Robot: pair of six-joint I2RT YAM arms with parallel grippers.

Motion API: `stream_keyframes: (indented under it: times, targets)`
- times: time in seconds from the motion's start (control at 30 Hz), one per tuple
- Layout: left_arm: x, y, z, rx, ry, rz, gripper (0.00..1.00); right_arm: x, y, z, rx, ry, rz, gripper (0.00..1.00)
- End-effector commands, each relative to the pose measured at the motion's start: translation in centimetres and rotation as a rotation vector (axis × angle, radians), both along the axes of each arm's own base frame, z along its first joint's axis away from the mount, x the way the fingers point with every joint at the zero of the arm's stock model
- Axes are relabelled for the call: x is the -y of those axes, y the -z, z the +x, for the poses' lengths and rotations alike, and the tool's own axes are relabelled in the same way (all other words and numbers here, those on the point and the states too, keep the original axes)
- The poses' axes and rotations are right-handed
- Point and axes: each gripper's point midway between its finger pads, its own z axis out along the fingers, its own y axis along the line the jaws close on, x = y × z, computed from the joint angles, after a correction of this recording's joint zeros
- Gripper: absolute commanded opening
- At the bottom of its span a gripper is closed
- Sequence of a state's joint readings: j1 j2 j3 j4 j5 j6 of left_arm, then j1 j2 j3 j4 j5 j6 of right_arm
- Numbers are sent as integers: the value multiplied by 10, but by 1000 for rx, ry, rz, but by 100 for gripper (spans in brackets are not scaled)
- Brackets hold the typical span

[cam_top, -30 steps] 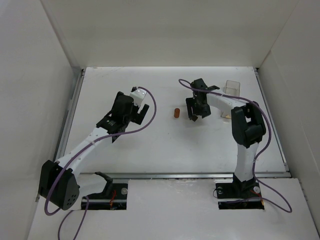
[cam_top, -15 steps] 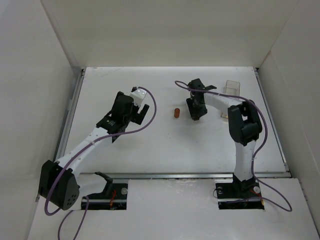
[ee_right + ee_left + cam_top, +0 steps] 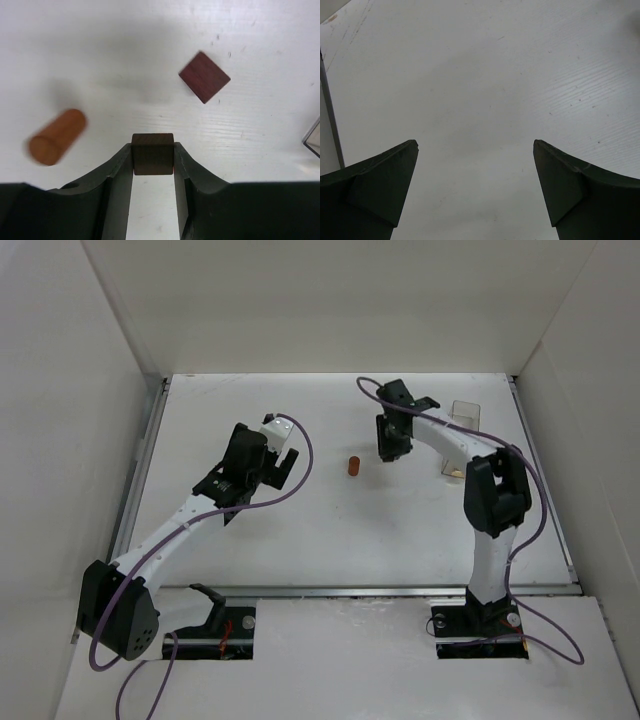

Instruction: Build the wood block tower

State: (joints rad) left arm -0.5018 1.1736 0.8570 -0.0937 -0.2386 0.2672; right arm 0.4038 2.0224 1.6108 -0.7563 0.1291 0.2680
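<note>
dark brown block sits pinched in the right hand; orange cylinder and reddish cube lie apart on open tabletop. left hand spread wide, touching nothing.

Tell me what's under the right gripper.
The right gripper grips a dark brown block. Beyond it on the table lie a reddish cube and an orange cylinder. The spot directly beneath the block is bare.

smooth wooden cylinder; matt, faintly scuffed table.
</note>
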Motion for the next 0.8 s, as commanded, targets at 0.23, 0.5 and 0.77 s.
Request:
stream_keyframes:
  times: [0.23, 0.5, 0.77]
  targets:
    - [1, -13, 4, 52, 2, -26, 100, -78, -69, 12, 117, 24, 113, 0]
    - [1, -9, 3, 43, 2, -22, 100, -90, -70, 15, 152, 37, 77, 0]
    - [0, -10, 2, 51, 2, -26, 100, -89, -49, 10, 118, 51, 40, 0]
